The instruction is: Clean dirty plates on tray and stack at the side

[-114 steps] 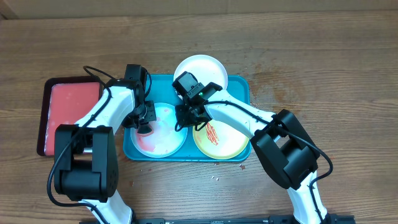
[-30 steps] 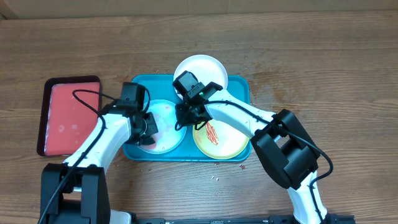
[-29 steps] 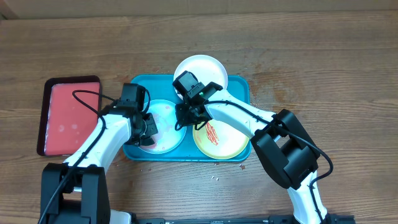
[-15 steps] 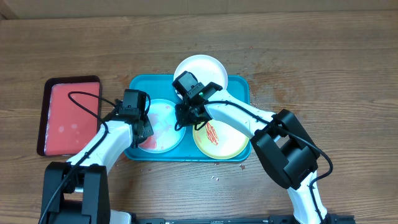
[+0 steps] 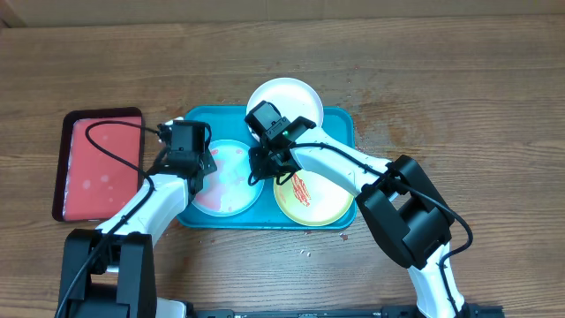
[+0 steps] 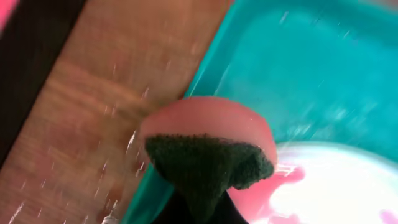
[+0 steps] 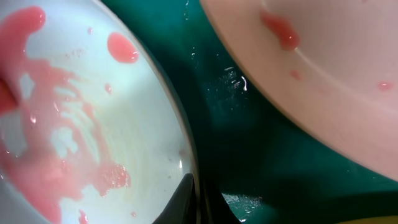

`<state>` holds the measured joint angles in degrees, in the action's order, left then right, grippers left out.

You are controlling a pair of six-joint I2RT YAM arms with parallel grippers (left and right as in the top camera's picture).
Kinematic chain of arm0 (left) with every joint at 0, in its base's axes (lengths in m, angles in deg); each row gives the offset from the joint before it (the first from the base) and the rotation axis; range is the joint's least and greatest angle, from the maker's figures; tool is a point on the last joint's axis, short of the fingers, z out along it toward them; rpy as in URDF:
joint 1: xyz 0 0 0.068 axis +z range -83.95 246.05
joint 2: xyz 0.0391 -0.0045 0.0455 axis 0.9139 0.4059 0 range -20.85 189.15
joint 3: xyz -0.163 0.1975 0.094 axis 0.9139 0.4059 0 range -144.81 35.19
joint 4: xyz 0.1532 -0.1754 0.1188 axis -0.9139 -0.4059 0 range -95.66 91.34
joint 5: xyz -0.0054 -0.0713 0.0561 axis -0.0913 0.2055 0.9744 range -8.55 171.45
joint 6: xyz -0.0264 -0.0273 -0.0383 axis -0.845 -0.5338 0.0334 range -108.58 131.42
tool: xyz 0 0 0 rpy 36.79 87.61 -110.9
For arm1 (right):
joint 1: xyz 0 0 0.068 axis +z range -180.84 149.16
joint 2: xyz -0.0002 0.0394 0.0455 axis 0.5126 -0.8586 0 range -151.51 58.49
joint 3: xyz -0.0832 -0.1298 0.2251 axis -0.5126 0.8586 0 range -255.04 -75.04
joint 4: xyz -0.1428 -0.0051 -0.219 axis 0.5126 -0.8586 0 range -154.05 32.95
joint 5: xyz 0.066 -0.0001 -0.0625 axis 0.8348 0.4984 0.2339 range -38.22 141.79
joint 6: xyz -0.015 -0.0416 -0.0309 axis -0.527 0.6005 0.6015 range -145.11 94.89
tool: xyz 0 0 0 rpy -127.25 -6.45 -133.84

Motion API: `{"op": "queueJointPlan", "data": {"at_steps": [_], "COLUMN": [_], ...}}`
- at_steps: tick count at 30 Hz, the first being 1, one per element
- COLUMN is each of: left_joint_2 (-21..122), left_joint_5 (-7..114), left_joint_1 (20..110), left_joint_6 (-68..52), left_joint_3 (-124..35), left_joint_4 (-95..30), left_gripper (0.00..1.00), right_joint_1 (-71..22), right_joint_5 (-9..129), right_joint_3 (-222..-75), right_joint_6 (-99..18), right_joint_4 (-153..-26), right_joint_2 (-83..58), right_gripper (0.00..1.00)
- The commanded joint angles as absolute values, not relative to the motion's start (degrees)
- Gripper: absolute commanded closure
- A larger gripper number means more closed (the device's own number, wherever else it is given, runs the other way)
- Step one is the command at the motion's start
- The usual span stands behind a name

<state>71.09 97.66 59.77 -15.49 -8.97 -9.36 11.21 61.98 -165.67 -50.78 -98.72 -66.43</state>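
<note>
At tray (image 5: 341,122) edge, left tool (image 5: 196,178) tight on sponge (image 6: 208,152); right tool (image 5: 262,170) on plate (image 5: 234,181)

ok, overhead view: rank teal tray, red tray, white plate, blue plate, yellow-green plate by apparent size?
1. teal tray
2. red tray
3. white plate, blue plate and yellow-green plate look about alike and are partly covered, so I am not ranking them.

Pink-soaked dark sponge (image 6: 208,162) over teal tray (image 6: 323,68) rim; smeared plate (image 6: 339,190) lower right; wet wooden table (image 6: 93,124) left
</note>
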Motion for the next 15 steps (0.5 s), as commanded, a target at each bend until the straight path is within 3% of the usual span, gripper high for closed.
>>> {"op": "queueJointPlan", "data": {"at_steps": [1, 7, 15], "left_joint_2": [71.0, 70.5, 68.7], "left_joint_5": [95.8, 91.6, 84.6], "left_joint_1": [60.1, 60.1, 60.1], "left_joint_6": [-16.0, -13.6, -13.0], "left_joint_3": [-8.7, -10.7, -11.2], "left_joint_4": [-4.2, -3.2, -22.6], "left_gripper": [0.96, 0.96, 0.96], "right_joint_1": [11.0, 11.0, 11.0], "right_joint_5": [60.1, 60.1, 60.1], "right_joint_3": [-165.1, -165.1, -165.1], "right_joint_6": [-50.2, -50.2, -50.2], "right_joint_4": [-99.3, -99.3, -99.2], "right_joint_2": [-67.1, -67.1, -67.1], "right_gripper": [0.96, 0.96, 0.96]}}
